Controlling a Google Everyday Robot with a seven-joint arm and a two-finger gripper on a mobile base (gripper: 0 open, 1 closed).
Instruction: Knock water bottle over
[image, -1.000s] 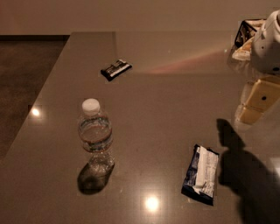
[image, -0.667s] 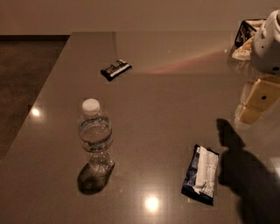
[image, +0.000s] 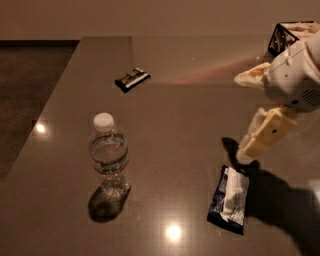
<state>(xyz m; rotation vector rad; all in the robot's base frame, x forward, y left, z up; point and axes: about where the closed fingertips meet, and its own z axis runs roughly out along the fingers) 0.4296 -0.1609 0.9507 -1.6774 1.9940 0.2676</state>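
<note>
The water bottle (image: 109, 156) is small, clear and ribbed, with a white cap and a thin label band. It stands upright on the brown table (image: 185, 115), left of centre, with its shadow at its base. My cream-coloured gripper (image: 256, 142) hangs above the table at the right side. It is far to the right of the bottle and does not touch it. It holds nothing that I can see.
A dark-and-white snack wrapper (image: 229, 199) lies just below the gripper, near the front. A second dark wrapper (image: 132, 79) lies further back, left of centre. A box-like object (image: 284, 36) sits at the far right corner. The table's left edge runs close to the bottle.
The gripper has moved a little left and down, toward the table's middle. The bottle and the wrappers have not moved.
</note>
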